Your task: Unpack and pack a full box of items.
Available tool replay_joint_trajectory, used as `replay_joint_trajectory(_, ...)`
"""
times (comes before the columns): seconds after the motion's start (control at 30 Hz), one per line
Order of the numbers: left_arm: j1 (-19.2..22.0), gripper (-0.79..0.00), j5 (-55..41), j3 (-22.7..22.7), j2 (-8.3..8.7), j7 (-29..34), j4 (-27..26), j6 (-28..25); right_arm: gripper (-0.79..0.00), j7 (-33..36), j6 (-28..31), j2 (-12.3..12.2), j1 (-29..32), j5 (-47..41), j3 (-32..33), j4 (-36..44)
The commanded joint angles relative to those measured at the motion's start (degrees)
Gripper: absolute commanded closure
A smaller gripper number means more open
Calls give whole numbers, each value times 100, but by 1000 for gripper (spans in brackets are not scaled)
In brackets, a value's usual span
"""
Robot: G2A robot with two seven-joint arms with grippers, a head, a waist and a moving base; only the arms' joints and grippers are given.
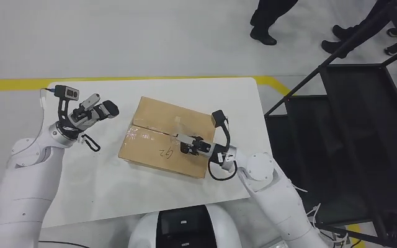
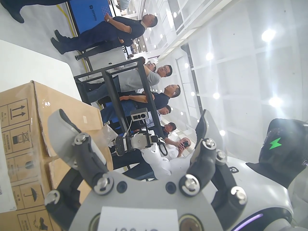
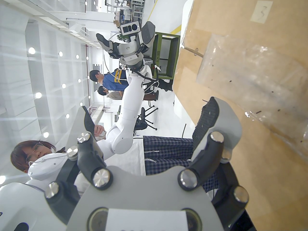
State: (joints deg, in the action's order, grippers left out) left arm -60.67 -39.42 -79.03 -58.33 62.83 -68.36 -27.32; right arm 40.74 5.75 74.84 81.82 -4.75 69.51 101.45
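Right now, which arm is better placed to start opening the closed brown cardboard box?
Probably right. The right gripper, open, hangs over the top of the brown cardboard box, by its taped seam. The left gripper, also open, is off to the box's side, above the white table.

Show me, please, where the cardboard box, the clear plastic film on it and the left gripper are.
cardboard box (image 1: 162, 119), top view, on its bare top flap.
clear plastic film (image 3: 250, 75), right wrist view, at its middle.
left gripper (image 1: 106, 104), top view, midway between its open jaws.
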Motion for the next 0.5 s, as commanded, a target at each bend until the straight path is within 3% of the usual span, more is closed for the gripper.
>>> replay_joint_trajectory(0.0, 19, -785, 522, 83, -3, -407, 61, 137, -785, -103, 18, 1, 44, -64, 20, 1)
replay_joint_trajectory(0.27, 377, -785, 1463, 732, -173, -1356, 717, 228, -785, -323, -98, -28, 199, -219, 52, -65)
replay_joint_trajectory(0.47, 680, -785, 1462, 1244, -327, -980, 988, 261, -785, -356, -255, -13, 7, -202, -169, -164)
